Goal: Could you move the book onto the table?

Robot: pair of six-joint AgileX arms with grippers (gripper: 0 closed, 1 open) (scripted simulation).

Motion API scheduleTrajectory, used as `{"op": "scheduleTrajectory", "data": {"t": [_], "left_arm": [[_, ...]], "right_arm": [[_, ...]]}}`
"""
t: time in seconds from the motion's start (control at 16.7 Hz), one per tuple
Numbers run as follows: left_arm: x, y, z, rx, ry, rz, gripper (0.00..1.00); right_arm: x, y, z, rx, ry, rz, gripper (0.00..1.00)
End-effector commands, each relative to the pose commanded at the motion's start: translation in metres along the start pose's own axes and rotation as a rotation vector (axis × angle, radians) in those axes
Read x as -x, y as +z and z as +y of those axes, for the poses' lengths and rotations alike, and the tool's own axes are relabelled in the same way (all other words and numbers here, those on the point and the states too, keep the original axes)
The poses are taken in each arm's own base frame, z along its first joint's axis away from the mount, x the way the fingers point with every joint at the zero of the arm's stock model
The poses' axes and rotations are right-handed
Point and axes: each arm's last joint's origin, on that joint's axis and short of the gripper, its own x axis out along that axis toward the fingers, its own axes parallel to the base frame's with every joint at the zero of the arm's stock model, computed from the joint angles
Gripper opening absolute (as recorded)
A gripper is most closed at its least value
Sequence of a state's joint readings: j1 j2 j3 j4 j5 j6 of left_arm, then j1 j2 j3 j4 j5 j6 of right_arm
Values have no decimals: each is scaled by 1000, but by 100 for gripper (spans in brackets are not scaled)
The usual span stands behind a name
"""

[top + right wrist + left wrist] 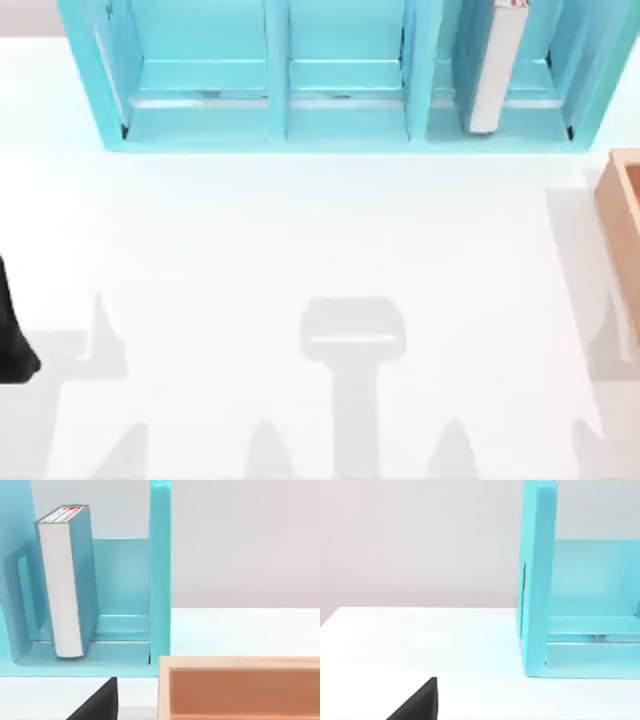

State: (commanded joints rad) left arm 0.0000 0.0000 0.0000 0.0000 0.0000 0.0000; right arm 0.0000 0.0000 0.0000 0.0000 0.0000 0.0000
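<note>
Book (497,65) upright in light-blue shelf unit's (345,125) right compartment, well apart from both grippers; jaw state cannot tell.

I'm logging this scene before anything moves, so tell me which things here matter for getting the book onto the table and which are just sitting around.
Part of the job:
- book, standing upright in the shelf's right-hand compartment
- table, where it should end up

Just lying about:
- light-blue shelf unit, at the back of the table
- tan wooden box, at the table's right edge
</note>
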Motion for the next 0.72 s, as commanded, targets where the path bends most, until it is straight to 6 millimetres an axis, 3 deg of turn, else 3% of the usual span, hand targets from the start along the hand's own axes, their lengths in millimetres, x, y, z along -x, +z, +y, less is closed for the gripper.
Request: {"op": "scheduleTrajectory", "data": {"t": [0.18, 0.42, 0.6, 0.72], "left_arm": [[0, 0, 0, 0, 0, 0, 100], [0, 0, 0, 0, 0, 0, 100], [0, 0, 0, 0, 0, 0, 100], [0, 0, 0, 0, 0, 0, 100]], "right_arm": [[0, 2, 0, -1, 1, -5, 100], [-7, 28, 4, -9, 10, -48, 100], [-25, 55, 11, -18, 12, -62, 100], [-47, 68, 19, -22, 10, -48, 100]]}}
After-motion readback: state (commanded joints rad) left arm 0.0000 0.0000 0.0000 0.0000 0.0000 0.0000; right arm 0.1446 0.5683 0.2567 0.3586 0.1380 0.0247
